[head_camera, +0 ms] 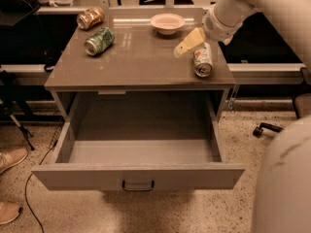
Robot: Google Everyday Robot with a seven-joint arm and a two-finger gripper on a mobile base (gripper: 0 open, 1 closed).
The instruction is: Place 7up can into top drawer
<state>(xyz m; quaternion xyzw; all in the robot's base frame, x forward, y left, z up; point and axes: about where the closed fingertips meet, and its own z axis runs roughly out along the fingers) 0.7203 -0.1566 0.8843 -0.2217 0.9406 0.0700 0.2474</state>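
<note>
The 7up can (202, 59) lies on its side near the right edge of the grey cabinet top (141, 62), one silver end facing the front. My gripper (188, 42) hangs just to the left of and slightly behind the can, over the cabinet top, with nothing seen in it. The top drawer (138, 175) is pulled out wide below the cabinet top. Its grey inside (141, 149) holds nothing. A small dark handle (138, 186) sits at the centre of its front panel.
A darker green can (99, 41) and an orange-brown can (90, 18) lie at the back left of the top. A white bowl (167, 22) stands at the back middle. Shoes (12, 159) are on the floor at the left, a chair base (265, 128) at the right.
</note>
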